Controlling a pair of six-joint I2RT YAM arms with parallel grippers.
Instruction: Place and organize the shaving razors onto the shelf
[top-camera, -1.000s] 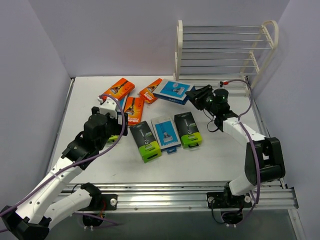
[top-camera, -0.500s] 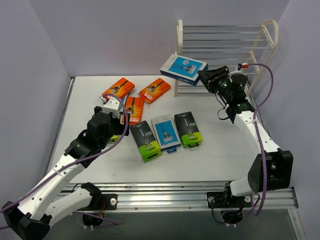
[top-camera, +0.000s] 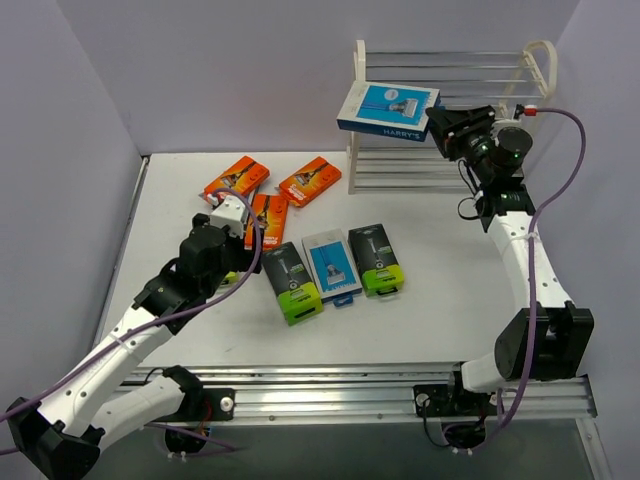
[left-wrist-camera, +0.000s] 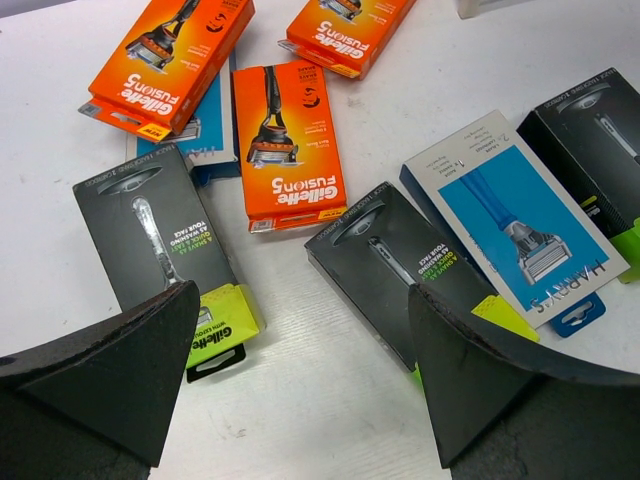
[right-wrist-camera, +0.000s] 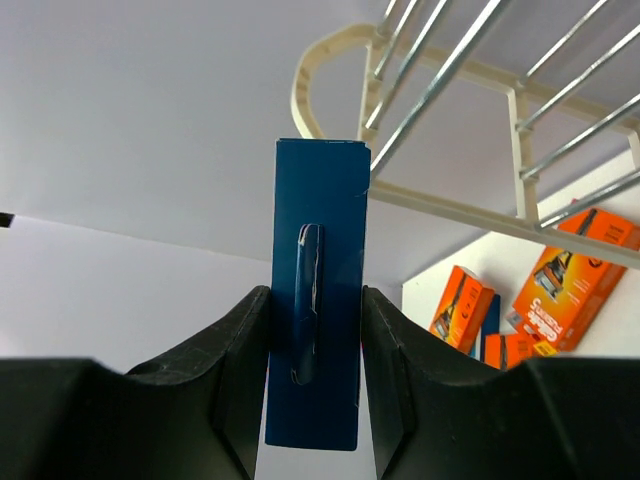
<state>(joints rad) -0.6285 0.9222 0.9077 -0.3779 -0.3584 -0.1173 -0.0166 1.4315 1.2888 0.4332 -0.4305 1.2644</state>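
Gripping a flat blue-and-white razor pack (top-camera: 388, 109) by one short end, the right hand (top-camera: 437, 125) holds it in the upper right of the top view, in front of the upper tiers of the shelf (top-camera: 357, 62). The pack is a thin, glossy card box, printed face up and roughly level, and its free end reaches left past the shelf's left post. In the right wrist view it shows edge-on as a dark blue strip pinched between two black fingers (right-wrist-camera: 240, 350), with the silvery rods and cream, round-cornered frame just behind it. Whether it touches a rod I cannot tell.

The left hand (top-camera: 228, 215) hovers at centre left over the white bench (top-camera: 440, 310), jaws spread wide and nothing between them. Under it lie a black pack with a lime-green end (left-wrist-camera: 160, 240), an upright orange pack (left-wrist-camera: 288, 140) and a second black pack (left-wrist-camera: 400, 270). A bench blue-and-white pack (top-camera: 331, 267) sits between that one and a third black pack (top-camera: 376, 259). Two other orange packs lie further up the frame, clear of the shelf front.
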